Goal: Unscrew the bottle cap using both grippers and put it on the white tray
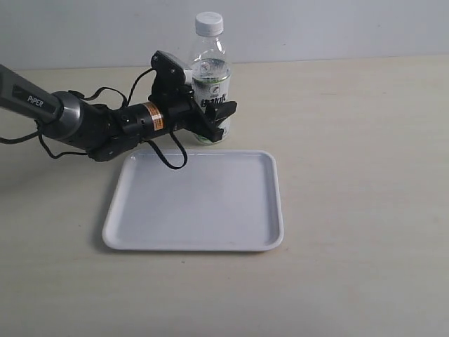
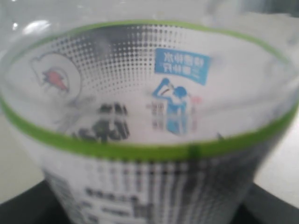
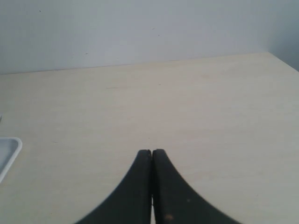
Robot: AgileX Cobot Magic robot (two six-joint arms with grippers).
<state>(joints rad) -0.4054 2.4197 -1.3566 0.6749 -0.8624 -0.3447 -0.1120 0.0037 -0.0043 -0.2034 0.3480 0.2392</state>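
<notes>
The bottle [image 1: 209, 67] stands upright just behind the far edge of the white tray [image 1: 277, 203]. The white bottle cap [image 1: 209, 23] is on its neck. My left gripper [image 1: 221, 121], the slim one with an orange band, reaches in from the left. It is shut on the bottle's lower labelled body. In the left wrist view the label of the bottle [image 2: 149, 116] fills the picture, with black fingers [image 2: 21, 207] showing only at the lower corners. My right gripper [image 3: 152, 152] is shut and holds nothing, hovering over bare table. It is out of the exterior view.
The tray holds nothing, and its corner [image 3: 7, 154] shows at the edge of the right wrist view. A black cable [image 1: 172, 151] from the left arm loops over the tray's far left rim. A pale wall [image 1: 337, 28] runs behind the table.
</notes>
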